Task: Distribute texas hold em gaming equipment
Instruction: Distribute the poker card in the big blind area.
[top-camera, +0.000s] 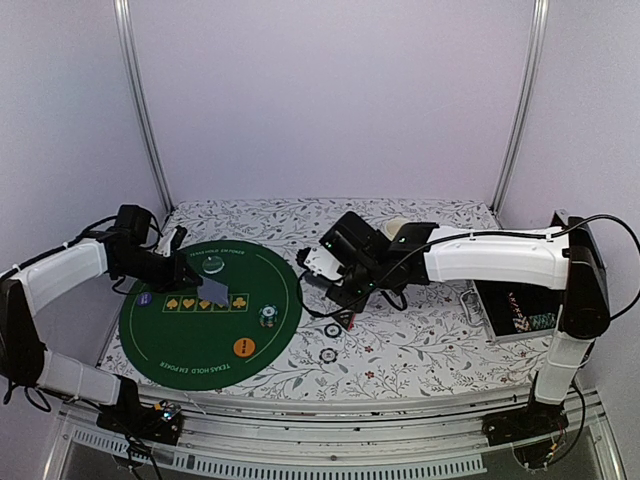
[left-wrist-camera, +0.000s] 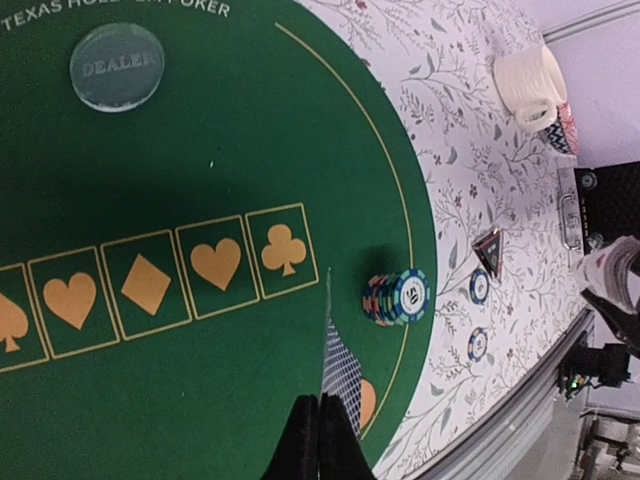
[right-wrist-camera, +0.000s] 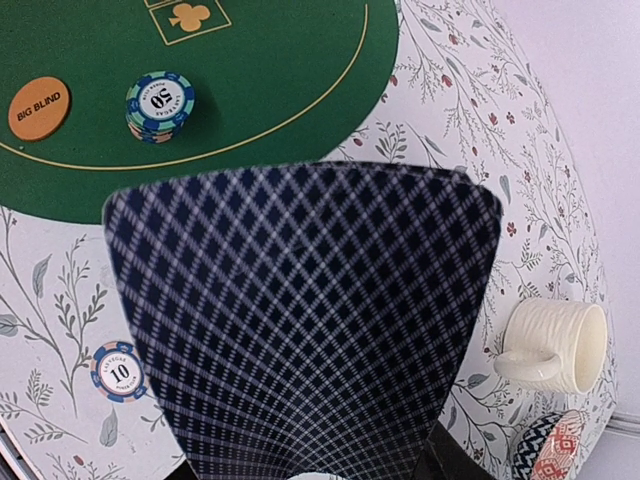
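My left gripper (left-wrist-camera: 320, 432) is shut on one grey-blue-backed playing card (left-wrist-camera: 341, 372), held edge-on well above the green mat (left-wrist-camera: 200, 160). The card partly hides the orange disc button (left-wrist-camera: 367, 402). A stack of poker chips (left-wrist-camera: 398, 298) stands to the card's right, near the mat's rim. The clear dealer disc (left-wrist-camera: 116, 66) lies at the mat's far side. My right gripper (top-camera: 325, 268) is shut on a bowed deck of playing cards (right-wrist-camera: 300, 320) beside the mat. Two single chips (top-camera: 332, 330) (top-camera: 328, 355) and the black-and-red triangular marker (top-camera: 345, 318) lie on the floral cloth.
A cream mug (right-wrist-camera: 555, 347) and a red-patterned small dish (right-wrist-camera: 550, 450) sit on the cloth behind the right gripper. An open metal case (top-camera: 515, 310) stands at the right by the right arm. The table's front rail (top-camera: 330, 440) runs along the near edge.
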